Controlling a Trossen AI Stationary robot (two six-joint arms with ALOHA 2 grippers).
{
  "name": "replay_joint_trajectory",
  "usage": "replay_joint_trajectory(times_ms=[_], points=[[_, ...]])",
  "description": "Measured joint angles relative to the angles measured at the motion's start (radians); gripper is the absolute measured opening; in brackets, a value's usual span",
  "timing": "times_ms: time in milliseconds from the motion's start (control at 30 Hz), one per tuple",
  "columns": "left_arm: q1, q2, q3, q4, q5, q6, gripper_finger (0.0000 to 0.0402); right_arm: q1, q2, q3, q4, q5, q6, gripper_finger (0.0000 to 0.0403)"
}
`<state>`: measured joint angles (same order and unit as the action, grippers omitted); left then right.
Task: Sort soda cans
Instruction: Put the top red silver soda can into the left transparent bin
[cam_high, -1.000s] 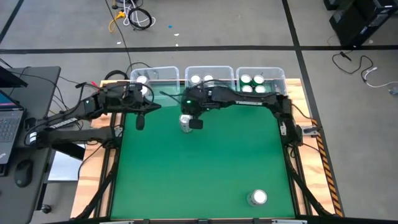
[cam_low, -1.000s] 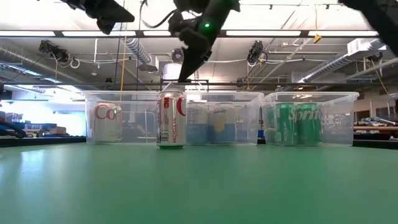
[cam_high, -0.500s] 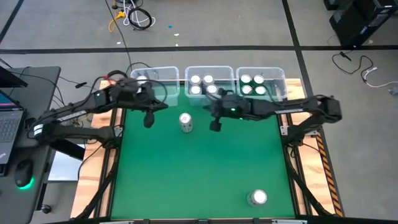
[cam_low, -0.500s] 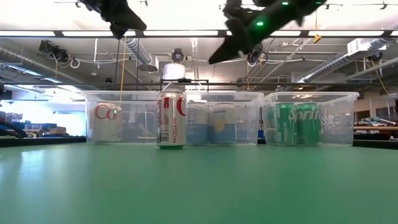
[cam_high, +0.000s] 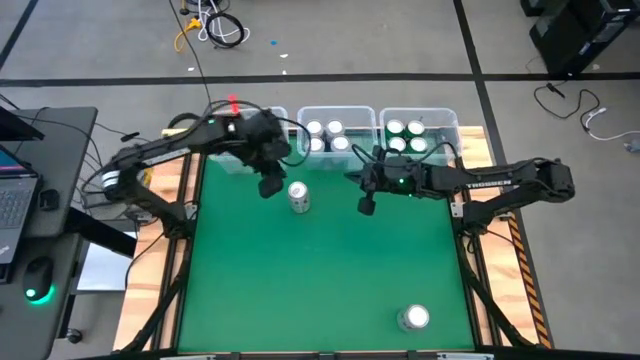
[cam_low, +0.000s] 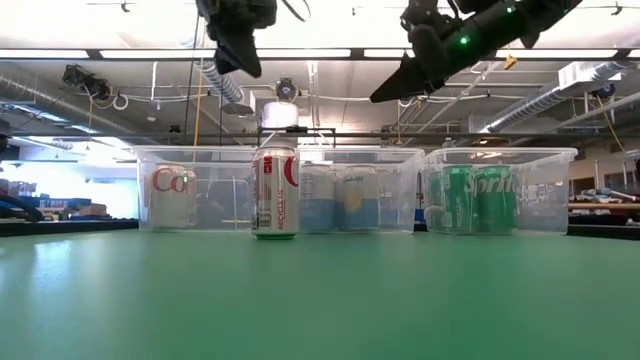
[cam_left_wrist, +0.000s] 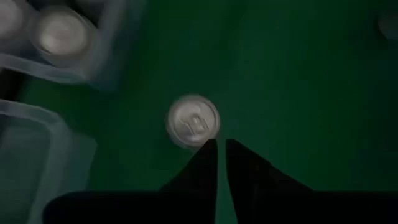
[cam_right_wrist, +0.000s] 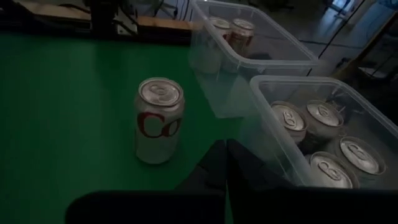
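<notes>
A silver soda can with red lettering (cam_high: 298, 196) (cam_low: 276, 193) stands upright on the green table, in front of the bins, with nothing touching it. My left gripper (cam_high: 270, 186) (cam_left_wrist: 221, 144) hangs just left of and above this can (cam_left_wrist: 193, 121), pointing steeply down, its fingers a narrow slit apart and holding nothing. My right gripper (cam_high: 366, 205) (cam_right_wrist: 225, 144) hovers to the right of the can (cam_right_wrist: 159, 118), shut and empty. A second silver can (cam_high: 414, 318) stands near the table's front right.
Three clear plastic bins line the far edge. The left bin (cam_low: 190, 185) holds red-lettered cans, the middle bin (cam_high: 337, 133) several pale cans, the right bin (cam_high: 418, 133) green cans. Open green table lies between the bins and the near edge.
My right gripper has drawn back from above the standing can toward the table's right edge and has tipped closer to level. My left gripper has swung from the left bin toward the can and tipped steeply down. The can has kept its place.
</notes>
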<state>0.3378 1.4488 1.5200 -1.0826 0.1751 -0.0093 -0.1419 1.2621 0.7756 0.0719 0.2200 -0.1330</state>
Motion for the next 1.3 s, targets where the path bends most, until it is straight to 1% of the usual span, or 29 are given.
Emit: replay_joint_trajectory(times_ms=[133,333,567,767,1000,1300], points=[[-0.022,0.112,0.099,-0.099,0.022,0.002,0.0070,-0.005,0.002,-0.043,0.042,0.000,-0.001,0.0000],[-0.049,0.223,0.196,-0.157,0.002,0.002,0.0134,-0.012,0.002,-0.079,0.093,0.000,-0.001,0.0000],[-0.053,0.310,0.223,-0.188,-0.006,-0.036,0.0225,-0.030,0.002,-0.085,0.097,0.000,-0.001,0.0000],[-0.052,0.383,0.223,-0.220,-0.007,-0.038,0.0284,-0.037,0.002,-0.085,0.100,-0.001,-0.001,0.0000],[-0.052,0.426,0.221,-0.221,-0.027,-0.023,0.0322,-0.036,0.002,-0.085,0.100,-0.005,-0.001,0.0000],[-0.049,0.440,0.209,-0.173,-0.059,0.007,0.0343,-0.036,0.003,-0.085,0.100,-0.014,0.002,0.0000]])
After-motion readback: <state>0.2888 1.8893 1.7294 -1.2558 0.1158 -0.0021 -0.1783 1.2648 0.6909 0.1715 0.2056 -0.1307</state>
